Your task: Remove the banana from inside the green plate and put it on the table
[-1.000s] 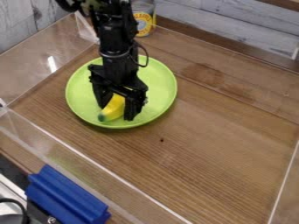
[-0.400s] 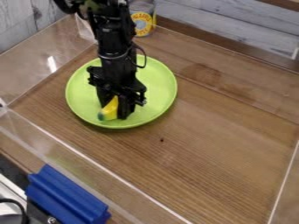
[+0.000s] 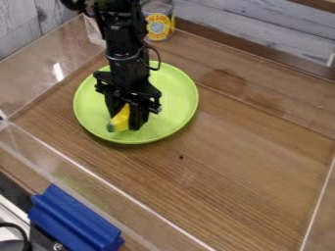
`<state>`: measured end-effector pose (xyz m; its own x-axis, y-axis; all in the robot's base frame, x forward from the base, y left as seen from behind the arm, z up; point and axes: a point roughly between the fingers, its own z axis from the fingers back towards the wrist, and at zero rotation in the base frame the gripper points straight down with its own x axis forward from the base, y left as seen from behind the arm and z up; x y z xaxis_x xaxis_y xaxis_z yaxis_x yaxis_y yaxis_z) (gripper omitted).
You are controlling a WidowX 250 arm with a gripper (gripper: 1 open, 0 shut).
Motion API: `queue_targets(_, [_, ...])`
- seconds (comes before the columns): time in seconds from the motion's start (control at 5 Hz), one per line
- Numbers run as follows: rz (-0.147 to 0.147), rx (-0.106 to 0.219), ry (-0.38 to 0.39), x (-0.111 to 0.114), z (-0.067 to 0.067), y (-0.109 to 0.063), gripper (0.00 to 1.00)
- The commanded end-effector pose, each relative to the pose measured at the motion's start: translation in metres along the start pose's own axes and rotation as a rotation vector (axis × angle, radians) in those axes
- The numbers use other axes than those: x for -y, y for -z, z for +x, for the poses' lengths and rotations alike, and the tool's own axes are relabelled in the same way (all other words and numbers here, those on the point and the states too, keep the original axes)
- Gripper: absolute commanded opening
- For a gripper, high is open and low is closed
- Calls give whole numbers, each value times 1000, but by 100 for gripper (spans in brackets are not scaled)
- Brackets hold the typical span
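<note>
The small yellow banana (image 3: 119, 120) lies inside the lime-green plate (image 3: 177, 103) on the brown wood-grain table (image 3: 249, 147), left of centre. My black gripper (image 3: 128, 116) points straight down into the plate, its fingers shut on the banana. Only the banana's lower left end, with a greenish tip, shows beside the fingers; the rest is hidden between them. The banana still seems to rest on the plate's floor.
A yellow-labelled can (image 3: 160, 26) stands behind the plate, partly hidden by the arm. Clear acrylic walls (image 3: 53, 59) run along the table's edges. A blue object (image 3: 72, 225) sits outside the near wall at the lower left.
The fingers stood wide around the banana a second ago and have closed onto it. The hand has shifted slightly left over the plate.
</note>
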<state>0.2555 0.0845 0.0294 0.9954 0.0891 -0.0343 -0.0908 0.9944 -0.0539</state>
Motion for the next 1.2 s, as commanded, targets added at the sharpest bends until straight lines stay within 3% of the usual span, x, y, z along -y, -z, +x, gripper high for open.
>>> queue_targets(0.0, [19, 72, -1, -2, 10, -25, 0])
queue_targets(1.0, [17, 59, 14, 11, 7, -55, 0])
